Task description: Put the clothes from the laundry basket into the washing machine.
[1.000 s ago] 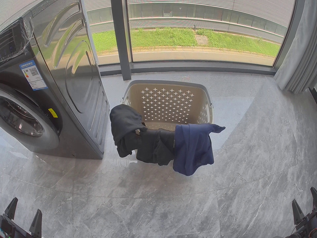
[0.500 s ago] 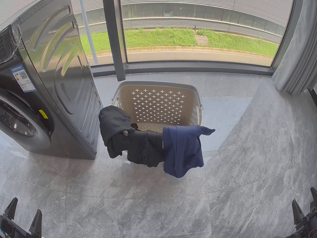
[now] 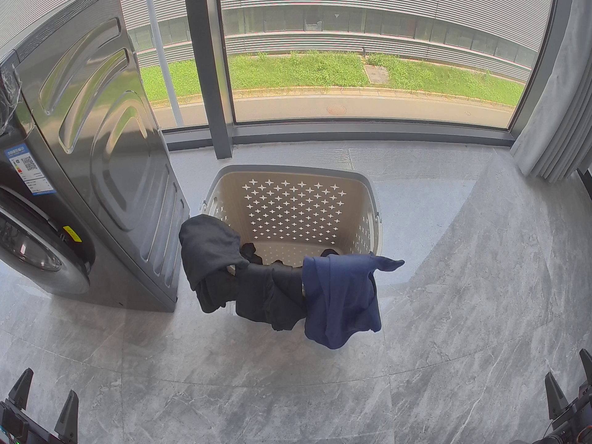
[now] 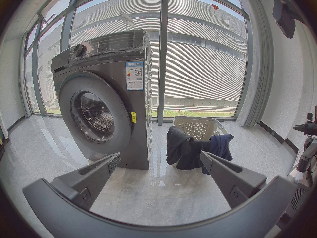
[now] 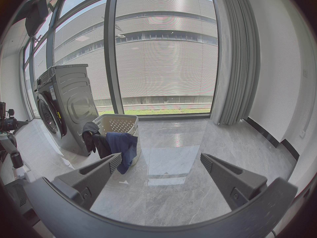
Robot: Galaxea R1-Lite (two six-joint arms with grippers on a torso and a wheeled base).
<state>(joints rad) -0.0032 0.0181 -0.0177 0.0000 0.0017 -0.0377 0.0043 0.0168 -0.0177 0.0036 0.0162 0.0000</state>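
A beige laundry basket (image 3: 290, 208) (image 4: 198, 127) (image 5: 119, 123) stands on the floor ahead of me. Over its near rim hang a black garment (image 3: 209, 251), a second dark one (image 3: 271, 294) and a navy blue garment (image 3: 339, 297) (image 4: 219, 146) (image 5: 123, 146). The dark grey washing machine (image 3: 92, 149) (image 4: 105, 96) (image 5: 66, 96) is at the left, its round door (image 3: 31, 248) (image 4: 94, 114) closed. My left gripper (image 3: 43, 402) (image 4: 160, 159) is low at the near left, open and empty. My right gripper (image 3: 570, 380) (image 5: 160, 159) is low at the near right, also open and empty.
A large window with a dark upright post (image 3: 206, 63) runs behind the basket. Grey curtains (image 3: 555, 118) hang at the far right. Bare grey tiled floor (image 3: 296, 390) lies between me and the basket.
The head camera has moved: the whole scene shifted left and slightly closer, so the washing machine sits further left. The garments keep their places.
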